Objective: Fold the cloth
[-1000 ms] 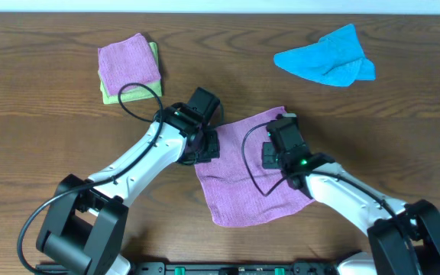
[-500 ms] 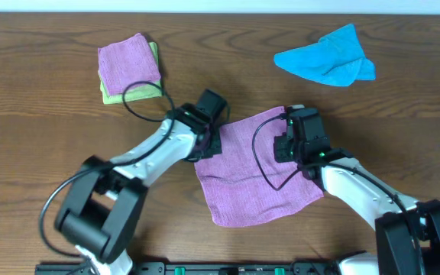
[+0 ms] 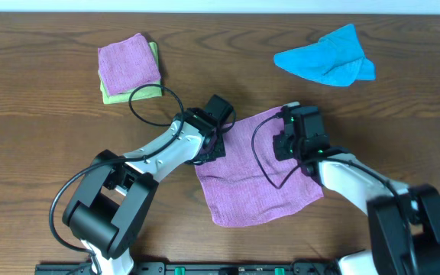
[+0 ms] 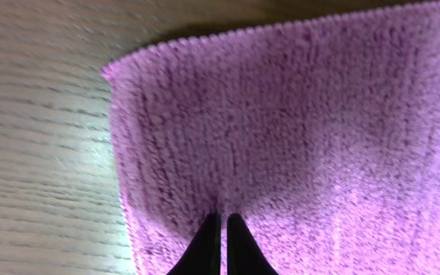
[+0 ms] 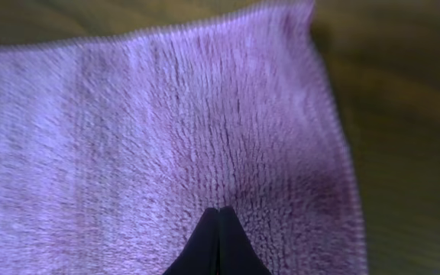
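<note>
Count: 4 cloths, 2 arms, 2 grippers.
- the cloth (image 3: 254,176): mauve, spread flat as a single layer on the table (image 3: 44,153), centre-front, skewed so its far edge rises to the right.
- blue cloth (image 3: 327,59): crumpled, far right, well apart from the rest.
- folded purple cloth (image 3: 128,65): far left, sitting on a green cloth (image 3: 142,93) whose edges stick out along its right and near sides.

Grippers:
- left gripper (image 4: 220,223): jaws fully together, tips down on the cloth just inside its far-left corner. Pile looks dimpled at the tips.
- right gripper (image 5: 218,215): jaws fully together, tips down on the cloth near its far-right corner, just in from the right hem.
- Can't say from the wrist views whether either pair actually has fabric nipped between the tips. Contact is certain, a grip isn't.

Versus a second ago:
- the right gripper has moved slightly toward the far edge of the cloth.
- left arm's near links have swung right.
- cloth outline and position unchanged, no edge lifted.
- blue cloth and the purple/green stack haven't moved.
</note>
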Tool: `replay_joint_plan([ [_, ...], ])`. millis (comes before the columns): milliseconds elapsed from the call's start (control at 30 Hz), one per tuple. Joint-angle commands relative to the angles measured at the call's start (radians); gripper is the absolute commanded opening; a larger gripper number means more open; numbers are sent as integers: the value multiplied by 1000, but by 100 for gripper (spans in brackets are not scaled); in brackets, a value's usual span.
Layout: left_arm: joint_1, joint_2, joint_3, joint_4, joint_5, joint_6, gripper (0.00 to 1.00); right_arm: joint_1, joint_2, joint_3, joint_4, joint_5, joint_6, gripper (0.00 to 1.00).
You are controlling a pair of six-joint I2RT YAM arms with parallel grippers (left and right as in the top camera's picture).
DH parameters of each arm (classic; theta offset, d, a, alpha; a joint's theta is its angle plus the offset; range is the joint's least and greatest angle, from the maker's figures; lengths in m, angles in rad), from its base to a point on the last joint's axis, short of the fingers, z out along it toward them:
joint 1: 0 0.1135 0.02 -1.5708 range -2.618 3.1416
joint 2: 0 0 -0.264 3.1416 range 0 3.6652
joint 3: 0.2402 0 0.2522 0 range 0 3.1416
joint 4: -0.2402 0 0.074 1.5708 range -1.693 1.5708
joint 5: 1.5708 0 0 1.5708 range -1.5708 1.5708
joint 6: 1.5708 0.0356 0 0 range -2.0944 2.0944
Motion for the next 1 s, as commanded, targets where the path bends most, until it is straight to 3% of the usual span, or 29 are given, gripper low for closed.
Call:
replay_joint_plan([
  [0, 2, 16, 13, 4, -75, -12, 6, -5, 34, 12, 6, -4, -24, 1],
  [300, 8, 47, 13, 32, -138, -11, 6, -5, 41, 12, -57, -3, -12, 1],
  [700, 66, 138, 13, 165, -127, -10, 6, -3, 41, 12, -246, 3, 208, 1],
  [967, 123, 143, 13, 285, -107, -10, 6, -3, 41, 12, -164, 30, 209, 1],
])
